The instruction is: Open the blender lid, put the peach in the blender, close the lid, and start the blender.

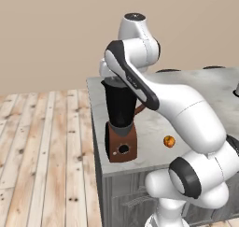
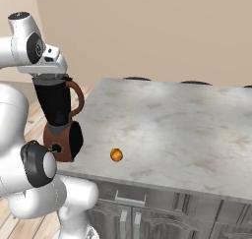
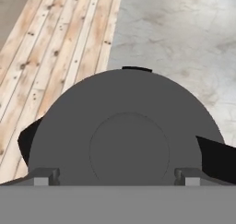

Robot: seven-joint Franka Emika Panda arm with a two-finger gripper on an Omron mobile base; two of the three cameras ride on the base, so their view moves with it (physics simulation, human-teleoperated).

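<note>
While the open end effector (image 3: 117, 176) hovers over the blender lid (image 3: 124, 126), the peach (image 2: 116, 155) lies nearby on the counter (image 2: 187, 125)

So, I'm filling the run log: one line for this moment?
phase: reach lid | gripper: open above blender lid | lid: on blender | peach: on counter

The arm (image 1: 186, 114) is glossy white, built of thick rounded links that swell like capsules, with dark grey-black bands and round dark caps at the joints; one long dark stripe runs along the edge of the forearm link. Its lowest segments are bulbous white shells with a round grey-white disc ringed in black at the side. The gripper (image 3: 117, 176) shows two small grey, blocky, square-edged finger tips (image 3: 44, 176), matte rather than glossy.
</note>
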